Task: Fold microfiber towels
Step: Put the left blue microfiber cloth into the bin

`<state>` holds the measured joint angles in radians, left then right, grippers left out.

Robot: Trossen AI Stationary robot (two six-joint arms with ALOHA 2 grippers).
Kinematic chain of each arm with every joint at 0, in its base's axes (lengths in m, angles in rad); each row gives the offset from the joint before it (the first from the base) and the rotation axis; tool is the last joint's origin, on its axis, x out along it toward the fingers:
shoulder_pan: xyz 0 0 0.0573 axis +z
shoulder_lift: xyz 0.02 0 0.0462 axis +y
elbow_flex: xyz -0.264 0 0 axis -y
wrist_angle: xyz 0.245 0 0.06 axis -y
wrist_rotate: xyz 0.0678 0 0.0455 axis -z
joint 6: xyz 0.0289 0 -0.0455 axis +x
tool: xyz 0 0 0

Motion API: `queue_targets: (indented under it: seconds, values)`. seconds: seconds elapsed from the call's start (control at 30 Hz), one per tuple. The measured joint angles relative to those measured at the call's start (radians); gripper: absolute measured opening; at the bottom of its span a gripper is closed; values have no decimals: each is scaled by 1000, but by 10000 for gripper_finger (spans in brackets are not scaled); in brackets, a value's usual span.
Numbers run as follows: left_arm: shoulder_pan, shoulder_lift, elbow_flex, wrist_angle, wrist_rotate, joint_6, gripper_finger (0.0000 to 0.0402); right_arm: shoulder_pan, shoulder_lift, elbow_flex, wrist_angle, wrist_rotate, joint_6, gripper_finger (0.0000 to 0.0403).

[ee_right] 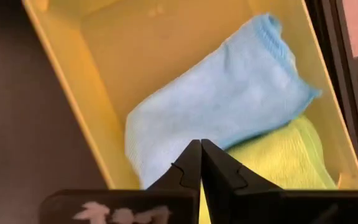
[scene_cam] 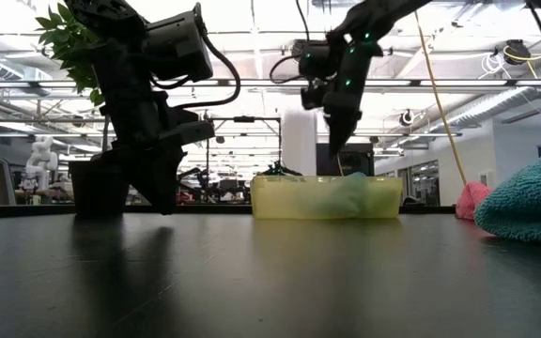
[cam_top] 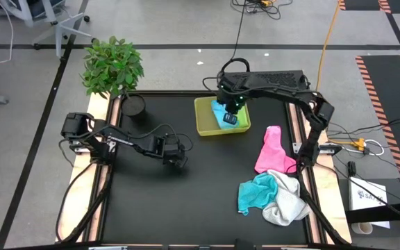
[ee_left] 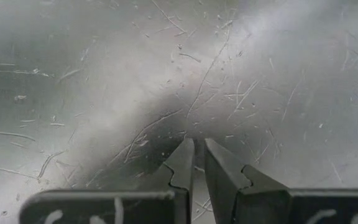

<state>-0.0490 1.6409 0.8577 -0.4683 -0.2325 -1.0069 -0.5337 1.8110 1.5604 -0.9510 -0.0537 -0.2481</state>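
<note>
A folded light-blue microfiber towel point(ee_right: 222, 106) lies atop a lime-green one point(ee_right: 278, 162) inside the rigid yellow-green plastic tray point(cam_top: 203, 118) near the black table's point(cam_top: 186, 201) far edge. The right gripper point(ee_right: 201, 163), pressed together and empty, hovers above them. Pink point(cam_top: 269, 149), teal point(cam_top: 259, 191) and white point(cam_top: 287, 205) towels lie crumpled by the right edge. The left gripper point(ee_left: 199, 160), nearly closed, holds nothing.

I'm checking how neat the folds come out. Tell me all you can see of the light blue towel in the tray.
The light blue towel is soft, nappy cloth with a stitched edge, folded into a rough rectangle. It lies slanted inside the yellow-green tray, on top of a folded lime green towel. The shut right gripper hovers above it, not holding it.
</note>
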Motion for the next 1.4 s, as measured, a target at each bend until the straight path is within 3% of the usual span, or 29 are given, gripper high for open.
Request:
queue_targets:
  seconds: [0.47,0.93,1.4]
  values:
    - [0,0,0,1,-3,0,35,14,-8,-50,-116,-57,51,0]
    - [0,0,0,2,-4,3,35,33,-7,-274,99,-136,77,0]
    - [0,0,0,2,-4,1,35,30,-72,-230,128,-130,82,0]
